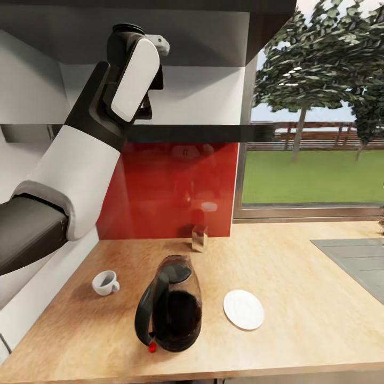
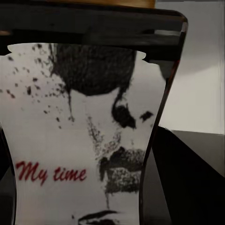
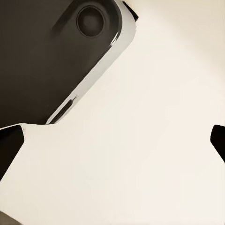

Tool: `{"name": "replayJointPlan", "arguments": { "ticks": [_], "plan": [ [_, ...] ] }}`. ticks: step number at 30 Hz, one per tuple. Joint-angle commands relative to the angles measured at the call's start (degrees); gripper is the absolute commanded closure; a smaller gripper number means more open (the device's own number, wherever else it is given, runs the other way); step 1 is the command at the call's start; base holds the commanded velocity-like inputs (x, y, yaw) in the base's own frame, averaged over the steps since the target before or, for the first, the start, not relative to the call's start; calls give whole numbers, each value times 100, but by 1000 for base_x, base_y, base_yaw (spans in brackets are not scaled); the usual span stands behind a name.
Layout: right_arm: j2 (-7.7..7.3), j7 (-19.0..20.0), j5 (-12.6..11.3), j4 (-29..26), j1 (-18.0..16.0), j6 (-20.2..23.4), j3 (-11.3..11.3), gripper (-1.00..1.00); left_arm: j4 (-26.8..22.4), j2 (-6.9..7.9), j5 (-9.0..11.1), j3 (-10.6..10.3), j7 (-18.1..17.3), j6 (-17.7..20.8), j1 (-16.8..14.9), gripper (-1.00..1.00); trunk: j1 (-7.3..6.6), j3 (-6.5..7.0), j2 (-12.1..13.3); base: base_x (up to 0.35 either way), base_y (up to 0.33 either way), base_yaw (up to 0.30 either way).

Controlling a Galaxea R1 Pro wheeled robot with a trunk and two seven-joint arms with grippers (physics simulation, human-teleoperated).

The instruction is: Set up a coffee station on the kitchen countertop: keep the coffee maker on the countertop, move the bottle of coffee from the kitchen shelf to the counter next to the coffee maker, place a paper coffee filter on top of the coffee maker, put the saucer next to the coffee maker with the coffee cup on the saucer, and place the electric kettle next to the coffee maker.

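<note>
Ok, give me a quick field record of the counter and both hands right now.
countertop: light wood, red backsplash behind, window to the right
electric kettle: upright near the front edge, between cup and saucer
coffee cup: upright, left of the kettle, apart from it, not on the saucer
saucer: bare, right of the kettle
bottle of coffee: pale "My time" label, close in the left wrist view
left arm: raised toward the upper shelf; hand state cannot be told
right hand: fingertips spread, nothing between them
</note>
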Motion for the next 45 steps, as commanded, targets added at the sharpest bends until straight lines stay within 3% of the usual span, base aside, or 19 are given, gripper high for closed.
{"name": "replayJointPlan", "arguments": {
  "ticks": [1, 27, 45],
  "plan": [
    [-5, 4, 38, 10, -7, -20, -47, -100, -3, 0, 39, -9, 44, 20, -7, 100, -3, -9, -7, -325, 0, 0],
    [-21, -3, 38, -22, -7, -18, -27, -100, -14, 0, 39, -9, 41, 11, -7, 100, -3, -9, -7, -331, 0, 0],
    [-14, -303, -3, -31, -7, -12, -71, -100, -7, 0, 39, -8, 31, 14, -7, 100, -3, -9, -7, -126, 0, -12]
  ]
}}
